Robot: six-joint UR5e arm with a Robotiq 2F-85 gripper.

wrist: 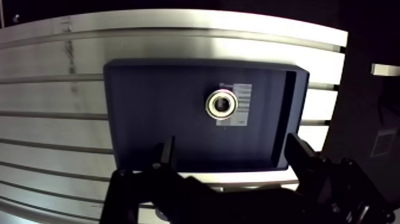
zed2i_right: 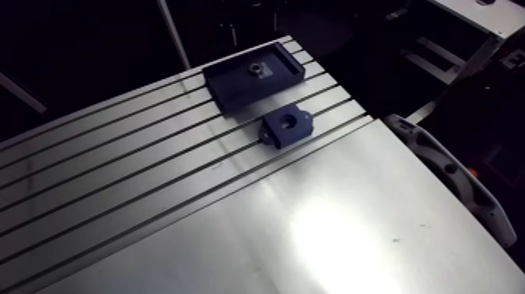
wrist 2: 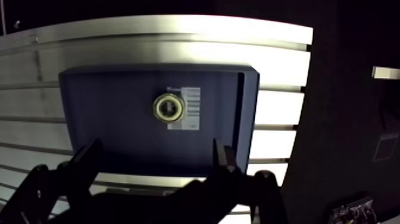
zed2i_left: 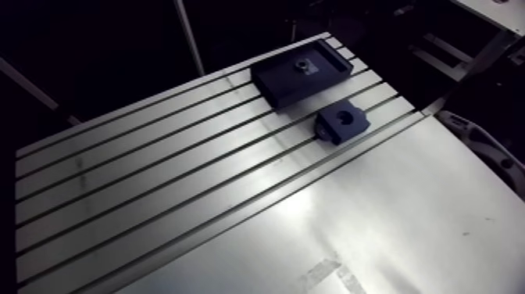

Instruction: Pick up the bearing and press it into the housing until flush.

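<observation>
**Reaching for the bearing: hand open, nothing lifted yet**

Read from the left of the arm view, the slotted desk (zed2i_left: 156, 180) carries nothing on its left stretch. Further across lies a shallow dark-blue tray (zed2i_left: 277, 84). The bearing (zed2i_left: 299, 66), a small metal ring, lies flat on the tray's floor next to a pale label (wrist: 241, 106). To the right of the tray, and nearer the camera, stands the housing (zed2i_left: 341, 123). It is a blue block, close to the tray but not touching it, and its round bore looks empty.

In the wrist view the hand (wrist: 232, 146) hangs above the tray's near rim. Its two fingers are spread wide with nothing between them. The bearing sits ahead of the fingers, roughly in line with the gap, and no part of the hand touches it.

By my reading, the step in hand is the approach for the pick. The bearing is untouched in its tray and the housing waits empty, so the pressing has not begun.

The next move calls for bringing the hand forward until the ring lies squarely between the fingers. It then has to go down close to the tray floor, because the ring is low and offers little height to grip. The fingers should close evenly on the ring's outer edge so that it comes up level. A tilted bearing would likely jam at the mouth of the bore instead of seating flush.
</observation>
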